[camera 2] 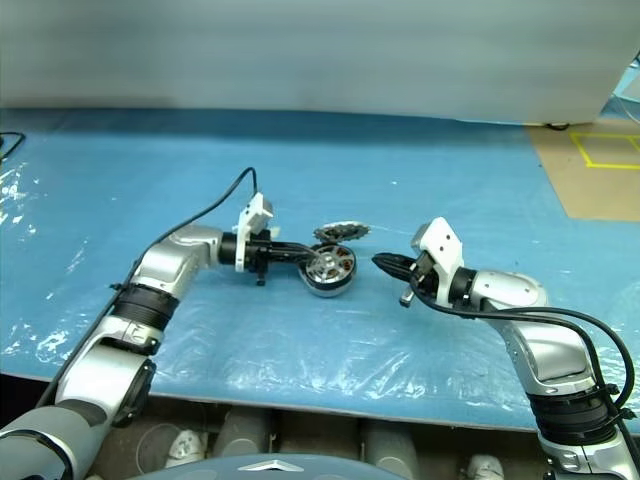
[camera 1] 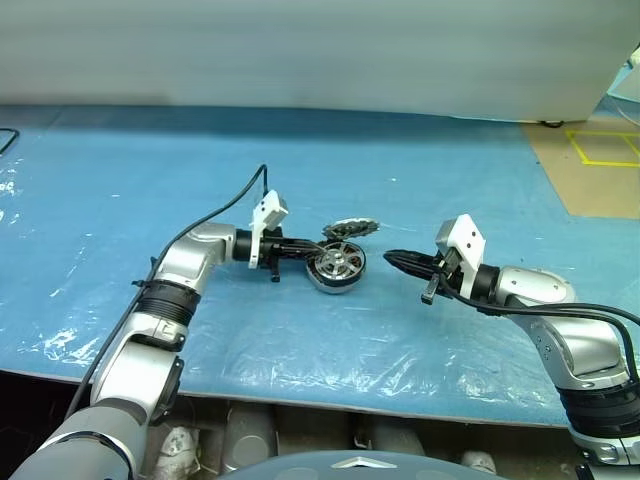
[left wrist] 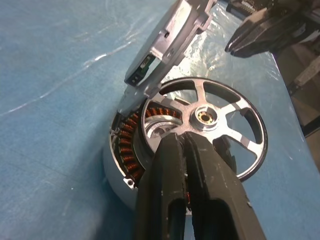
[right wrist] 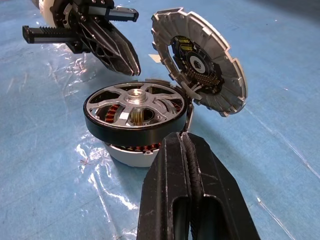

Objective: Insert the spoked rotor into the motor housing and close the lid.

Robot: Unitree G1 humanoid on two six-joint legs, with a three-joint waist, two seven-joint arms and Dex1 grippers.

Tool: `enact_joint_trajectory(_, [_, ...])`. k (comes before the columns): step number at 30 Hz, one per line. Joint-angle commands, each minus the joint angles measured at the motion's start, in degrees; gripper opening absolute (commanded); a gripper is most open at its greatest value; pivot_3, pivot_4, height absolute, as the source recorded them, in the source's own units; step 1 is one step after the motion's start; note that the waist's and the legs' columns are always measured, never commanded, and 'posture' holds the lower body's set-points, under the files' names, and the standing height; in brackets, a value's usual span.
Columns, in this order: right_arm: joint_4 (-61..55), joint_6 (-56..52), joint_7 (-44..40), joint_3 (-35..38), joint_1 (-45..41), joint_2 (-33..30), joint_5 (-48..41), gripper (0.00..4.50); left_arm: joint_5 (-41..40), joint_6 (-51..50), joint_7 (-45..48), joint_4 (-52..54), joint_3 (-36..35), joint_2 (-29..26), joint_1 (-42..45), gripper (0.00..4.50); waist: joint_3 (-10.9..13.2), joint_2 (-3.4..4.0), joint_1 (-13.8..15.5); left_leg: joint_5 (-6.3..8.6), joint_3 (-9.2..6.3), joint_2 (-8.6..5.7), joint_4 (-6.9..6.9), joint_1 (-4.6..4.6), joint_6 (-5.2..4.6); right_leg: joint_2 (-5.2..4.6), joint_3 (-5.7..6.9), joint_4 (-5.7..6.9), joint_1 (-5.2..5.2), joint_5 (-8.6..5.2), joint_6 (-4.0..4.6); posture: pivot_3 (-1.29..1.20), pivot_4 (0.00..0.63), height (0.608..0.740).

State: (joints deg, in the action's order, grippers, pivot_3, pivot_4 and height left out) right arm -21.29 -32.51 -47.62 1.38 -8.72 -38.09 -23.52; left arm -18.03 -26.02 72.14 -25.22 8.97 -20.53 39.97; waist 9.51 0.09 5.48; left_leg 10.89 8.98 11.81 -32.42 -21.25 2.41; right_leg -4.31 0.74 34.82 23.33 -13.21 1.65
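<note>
Just under the tips of the left gripper [left wrist: 181, 139], whose two black fingers are pressed together with nothing between them, lies the spoked rotor [right wrist: 135, 107], a flat silvery metal wheel with a dark rim and a brass-coloured hub. It rests on top of the motor housing [right wrist: 131, 152], a round pale metal cup with copper-coloured windings. The rotor appears to ride high, with windings visible in the gap below its rim, so it is probably not fully seated. Whether the fingertips touch a spoke I cannot tell.

Beyond the rotor from that gripper, the lid [right wrist: 200, 60] stands tilted open. It is a notched silver-grey disc with a dark centre, and seems joined to the housing at one edge. The right gripper [right wrist: 182, 137] is likewise closed and empty. It points at the housing's near side from a little way off, above the crinkled blue plastic sheet [camera 1: 150, 180].

The rotor looks rigid and dense for its size, with smooth, slippery metal faces. Magnets may pull it sideways, so pressing evenly near the hub seems safer than pushing on the rim. The lid looks stiff but thin. Its free outer edge, opposite the hinge, is the likeliest place to push it shut.
</note>
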Motion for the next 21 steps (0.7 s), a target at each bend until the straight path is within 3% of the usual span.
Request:
enact_joint_trajectory(1, [-1.54, 0.75, -0.33, 0.18, -1.00, -0.20, -0.73, 0.00, -1.60, -0.49, -0.55, 2.94, -1.86, -0.50, -0.34, 0.43, 0.00, 0.00, 0.00, 0.00, 0.00, 0.00, 0.00, 0.00, 0.00, 0.00, 0.00, 0.00, 0.00, 0.00, 0.00, 0.00, 0.150, 0.740])
enact_joint_trajectory(8, [-3.68, -2.49, 0.40, -1.10, -3.60, 2.76, -4.22, 0.00, -4.44, 0.19, -0.95, 4.35, -5.96, -2.16, -2.32, 0.43, 0.00, 0.00, -0.22, 0.00, 0.00, 0.02, 0.01, 0.02, 0.00, 0.02, 0.00, 0.01, 0.01, 0.00, 0.00, 0.00, 0.150, 0.740])
enact_joint_trajectory(15, [-2.15, -3.99, -0.76, -6.88, -9.29, 4.46, -3.66, 0.00, -3.08, 5.73, -1.65, 6.26, -6.74, -3.65, -6.92, 0.43, 0.00, 0.00, -0.14, 0.00, 0.00, 0.02, 0.02, 0.01, 0.01, 0.01, 0.01, 0.00, 0.01, 0.00, 0.00, 0.00, 0.150, 0.740])
enact_joint_trajectory(18, [0.49, -3.19, -1.40, -10.07, -12.28, 4.99, -1.68, 0.64, -3.27, 5.95, -2.42, 7.25, -6.79, -3.79, -8.38, 0.41, 0.00, 0.00, -0.13, 0.02, -0.01, 0.02, 0.01, 0.00, 0.04, 0.01, 0.02, 0.00, 0.01, 0.00, 0.00, 0.00, 0.150, 0.740])
enact_joint_trajectory(21, [3.19, -3.10, -1.60, -12.14, -14.71, 5.33, 0.03, 1.61, -3.64, 5.89, -3.41, 7.99, -7.17, -3.73, -9.23, 0.41, 0.00, 0.00, -0.16, 0.05, -0.01, 0.02, 0.00, 0.00, 0.10, 0.01, 0.01, 0.01, 0.01, 0.00, 0.00, 0.00, 0.150, 0.740])
